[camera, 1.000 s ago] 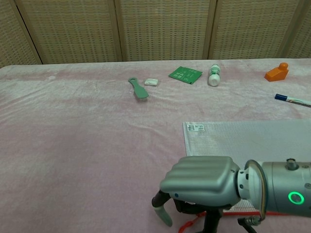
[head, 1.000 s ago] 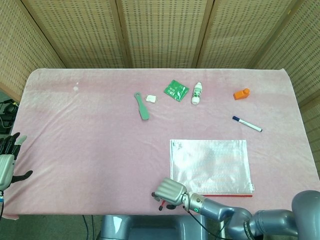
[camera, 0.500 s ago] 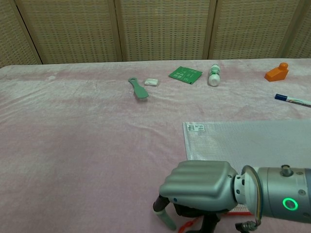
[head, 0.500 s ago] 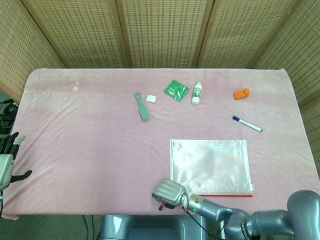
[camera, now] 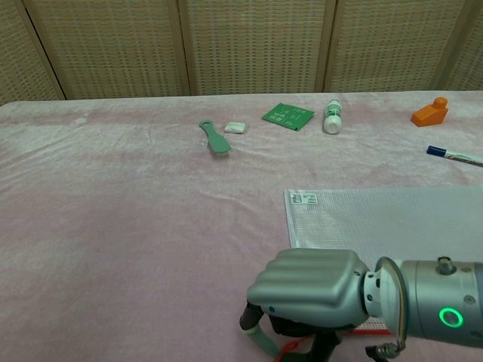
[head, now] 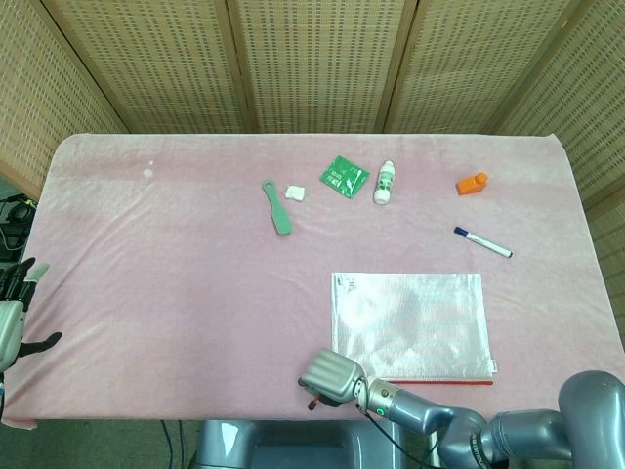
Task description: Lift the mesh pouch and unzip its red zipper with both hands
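Right hand (head: pixel 331 376) low at the bottom centre of the head view, knuckles up, fingers curled down over the red zipper (camera: pixel 290 348) pull at the near-left corner of the mesh pouch (head: pixel 408 323). Whether the pull is actually pinched: cannot tell, fingertips hidden beneath the palm in the chest view. Compared with a second ago, slightly lower and nearer the bottom edge of the frame, red pull still peeking out under the fingers; over the last half second, almost no shift. Probably a settling of the grasp on the pull, not yet a lift. Pouch flat on the pink table (head: pixel 176 254), lower right of centre, red zipper line along its near edge, no corner raised.

Left hand (head: pixel 12 313) far off at the lower left edge of the head view, fingers spread, holding nothing, in the same place as before. Long reach across bare cloth needed to join the task.

Open room wide on the left and centre. Marker (head: pixel 481 242) just above the pouch's upper right; spatula (head: pixel 277 207), eraser (head: pixel 293 191), green packet (head: pixel 343 176), bottle (head: pixel 385 182) and orange piece (head: pixel 472 183) well apart toward the top. Pouch's near edge close to the table's front rim: little margin below.
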You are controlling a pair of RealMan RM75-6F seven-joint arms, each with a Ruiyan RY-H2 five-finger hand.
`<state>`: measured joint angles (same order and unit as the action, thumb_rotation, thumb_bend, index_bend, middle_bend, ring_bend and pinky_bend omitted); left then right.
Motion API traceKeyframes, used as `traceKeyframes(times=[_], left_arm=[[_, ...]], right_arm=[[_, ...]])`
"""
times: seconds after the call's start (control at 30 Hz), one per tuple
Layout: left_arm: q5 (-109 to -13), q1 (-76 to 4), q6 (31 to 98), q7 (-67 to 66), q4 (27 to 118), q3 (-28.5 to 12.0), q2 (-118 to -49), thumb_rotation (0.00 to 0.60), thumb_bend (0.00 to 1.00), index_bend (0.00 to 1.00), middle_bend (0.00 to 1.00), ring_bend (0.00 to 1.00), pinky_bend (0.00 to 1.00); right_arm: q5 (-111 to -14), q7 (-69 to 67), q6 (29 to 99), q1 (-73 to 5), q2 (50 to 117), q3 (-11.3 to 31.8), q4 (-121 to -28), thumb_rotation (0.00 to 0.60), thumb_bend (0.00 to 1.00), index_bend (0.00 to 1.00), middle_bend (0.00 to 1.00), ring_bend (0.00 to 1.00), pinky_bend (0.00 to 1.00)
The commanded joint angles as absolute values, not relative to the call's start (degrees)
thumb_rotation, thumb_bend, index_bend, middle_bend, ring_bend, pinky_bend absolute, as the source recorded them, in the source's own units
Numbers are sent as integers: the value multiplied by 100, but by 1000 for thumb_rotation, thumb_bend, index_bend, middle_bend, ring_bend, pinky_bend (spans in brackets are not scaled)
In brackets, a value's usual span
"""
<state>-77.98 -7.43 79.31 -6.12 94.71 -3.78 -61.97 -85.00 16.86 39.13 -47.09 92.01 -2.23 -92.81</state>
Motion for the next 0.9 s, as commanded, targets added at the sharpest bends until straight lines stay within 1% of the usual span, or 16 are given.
traceKeyframes(times=[0.03, 0.2, 0.37, 0.43, 0.53, 0.8, 0.9], left_arm=[[-7793, -744, 7925, -595, 9467, -379, -6191, 600, 0, 0, 0, 0, 0], [-7757, -755, 7892, -541, 9449, -394, -6179, 600, 0, 0, 0, 0, 0], [-7744, -762, 7878, -514, 9455, -401, -6167, 600, 0, 0, 0, 0, 0], [-7753, -760, 7885, -508, 9468, -399, -6160, 600, 0, 0, 0, 0, 0], [-7766, -753, 7898, -495, 9480, -394, -6149, 600, 0, 0, 0, 0, 0], [-7758, -763, 7872, -482, 9478, -391, -6143, 600, 0, 0, 0, 0, 0], [-7742, -769, 7857, -476, 9473, -395, -6144, 600, 0, 0, 0, 0, 0]], right_arm=[[-8527, 1597, 3994, -4700, 9161, -196, -9328, 600, 728, 729, 992, 955, 1000], [-8512, 1135, 4214, -4687, 8910, 3, -9611, 600, 729, 743, 993, 955, 1000], [-8250, 489, 4303, -4768, 8452, 457, -10081, 600, 728, 759, 992, 955, 1000], [-8038, 282, 4347, -4808, 8312, 710, -10217, 600, 728, 767, 992, 955, 1000], [-7625, -19, 4289, -4881, 8144, 1023, -10330, 600, 729, 772, 993, 955, 1000], [-6059, -1051, 3753, -5196, 7701, 1888, -10537, 600, 732, 778, 992, 955, 1000], [-5643, -1401, 3563, -5286, 7591, 2108, -10592, 600, 732, 779, 992, 955, 1000]])
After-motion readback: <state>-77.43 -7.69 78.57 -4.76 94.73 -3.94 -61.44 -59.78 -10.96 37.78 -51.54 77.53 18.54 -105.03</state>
